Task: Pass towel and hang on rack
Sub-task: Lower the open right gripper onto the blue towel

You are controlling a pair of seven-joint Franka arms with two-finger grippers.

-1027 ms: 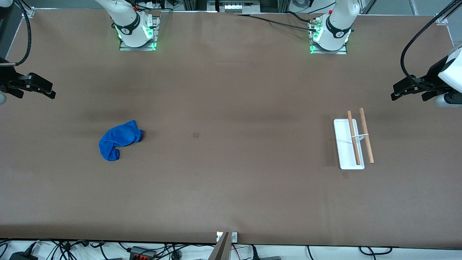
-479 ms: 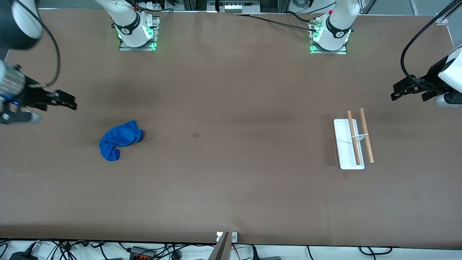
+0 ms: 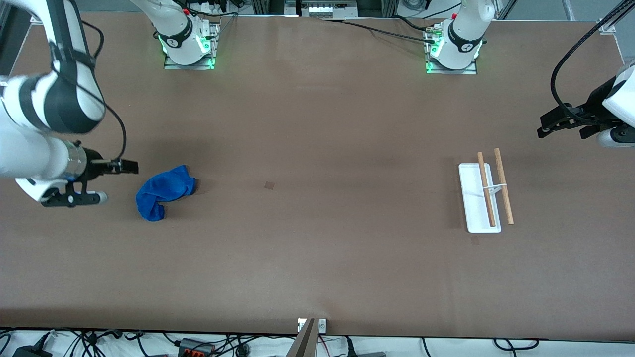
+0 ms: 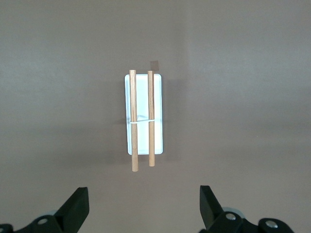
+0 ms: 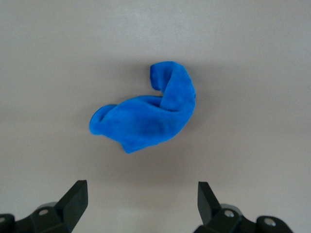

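Note:
The towel (image 3: pixel 164 192), a crumpled royal-blue cloth, lies on the brown table toward the right arm's end; it also shows in the right wrist view (image 5: pixel 146 116). My right gripper (image 3: pixel 111 181) hangs open and empty over the table just beside the towel, not touching it; in its own view (image 5: pixel 141 206) the fingers (image 5: pixel 75 196) stand wide apart. The rack (image 3: pixel 486 196), a white tray with two wooden rods, stands toward the left arm's end and shows in the left wrist view (image 4: pixel 143 119). My left gripper (image 3: pixel 550 128) waits open and empty in the air beside the rack (image 4: pixel 143 208).
The table (image 3: pixel 317 248) is a wide brown sheet. The arm bases (image 3: pixel 188 42) stand along its edge farthest from the front camera. Cables run along the edge nearest the camera. A small dark mark (image 3: pixel 269 185) sits mid-table.
My right arm has swung in from the table's end and come down, bringing its open gripper close beside the towel. The left arm, the towel and the rack have not moved.

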